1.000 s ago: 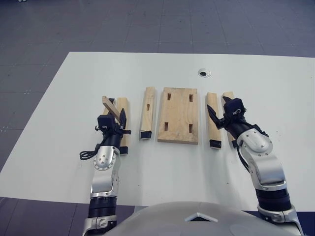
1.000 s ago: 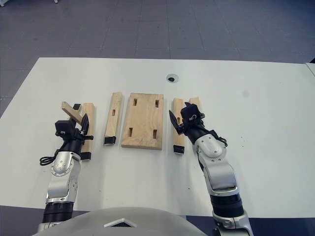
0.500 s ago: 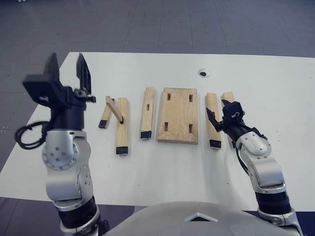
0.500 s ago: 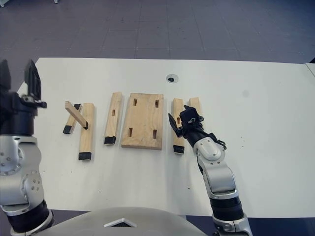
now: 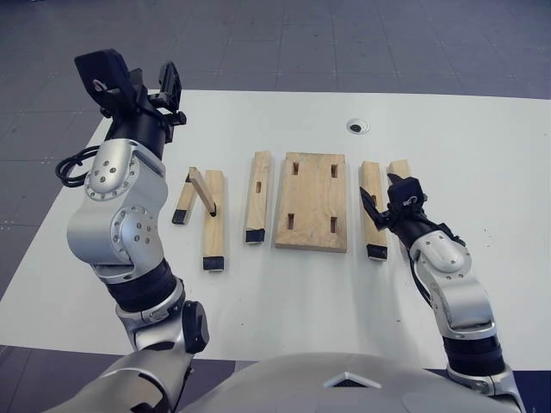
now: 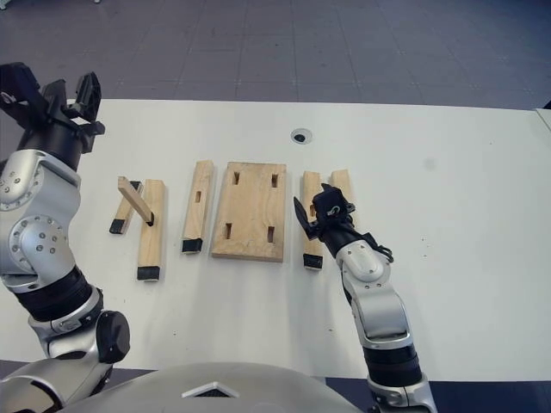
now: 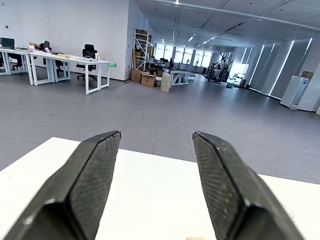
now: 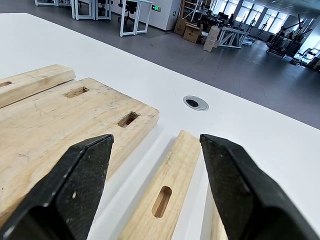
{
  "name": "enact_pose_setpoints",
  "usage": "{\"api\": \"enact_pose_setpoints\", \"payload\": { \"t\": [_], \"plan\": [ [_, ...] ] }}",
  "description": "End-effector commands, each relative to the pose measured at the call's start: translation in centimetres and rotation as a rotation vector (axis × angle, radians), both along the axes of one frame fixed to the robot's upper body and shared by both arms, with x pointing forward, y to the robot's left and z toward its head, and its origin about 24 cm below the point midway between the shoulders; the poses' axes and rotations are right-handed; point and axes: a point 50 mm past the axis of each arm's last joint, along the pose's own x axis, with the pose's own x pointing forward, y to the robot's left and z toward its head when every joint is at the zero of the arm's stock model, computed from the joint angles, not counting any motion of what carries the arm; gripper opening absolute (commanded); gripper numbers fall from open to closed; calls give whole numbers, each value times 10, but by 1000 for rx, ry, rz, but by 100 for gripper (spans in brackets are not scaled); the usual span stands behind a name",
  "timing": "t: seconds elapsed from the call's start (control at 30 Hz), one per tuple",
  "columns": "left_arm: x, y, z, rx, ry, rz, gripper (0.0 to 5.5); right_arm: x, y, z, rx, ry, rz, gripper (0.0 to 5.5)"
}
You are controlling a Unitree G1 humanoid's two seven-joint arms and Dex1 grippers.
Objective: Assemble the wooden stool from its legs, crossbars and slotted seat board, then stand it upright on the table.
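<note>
The slotted seat board (image 5: pixel 312 200) lies flat at the table's middle. Left of it lies a leg (image 5: pixel 258 196), then another leg (image 5: pixel 214 222) with a thin crossbar (image 5: pixel 201 188) standing tilted in its slot, and a short piece with a black end (image 5: pixel 182 205) beside it. Two more legs (image 5: pixel 372 211) (image 5: pixel 399 169) lie right of the board. My left gripper (image 5: pixel 138 82) is raised high over the far left of the table, open and holding nothing. My right gripper (image 5: pixel 379 193) hovers low over the right legs, open, with a slotted leg (image 8: pixel 165 200) between its fingers' lines.
A round cable grommet (image 5: pixel 357 127) sits in the white table (image 5: pixel 482 155) behind the board. Bare tabletop stretches along the front edge and on the far right. Beyond the far edge is open floor.
My left arm has lifted off the left leg and swung up and away to the far left, leaving the crossbar tilted in the slot. The right gripper has barely moved.
</note>
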Motion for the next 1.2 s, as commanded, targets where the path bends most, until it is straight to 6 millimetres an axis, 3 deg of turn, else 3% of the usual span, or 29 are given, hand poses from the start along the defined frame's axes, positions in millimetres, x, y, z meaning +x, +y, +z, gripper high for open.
{"api": "enact_pose_setpoints", "payload": {
  "t": [0.03, 0.2, 0.6, 0.7, 0.83, 0.9, 1.03, 1.13, 1.2],
  "plan": [
    [-2, -10, -9, -3, 48, -31, 268, 3, 4, 4, -13, -23, 9, 318],
    [-6, -6, -26, 23, 103, -16, 268, 4, 1, 5, -22, -26, 5, 318],
    [-4, -4, -26, 37, 95, -8, 268, 3, 2, 4, -15, -19, 8, 318],
    [-4, 0, -13, 68, 36, 13, 268, 3, 1, 4, -16, -18, 10, 318],
    [-2, 4, 28, 90, -143, 25, 268, 2, 2, 3, -17, -13, 11, 318],
    [-2, 6, 32, 86, -160, 27, 268, 2, 2, 3, -17, -12, 11, 318],
    [2, 8, 9, 62, -70, 23, 268, 1, 2, 3, -19, -9, 14, 318],
    [3, 3, -38, 26, 113, -23, 268, 0, 1, 2, -21, -5, 14, 318],
    [-7, 0, -94, 15, 332, -62, 268, 0, 1, 1, -21, -4, 11, 318]
  ]
}}
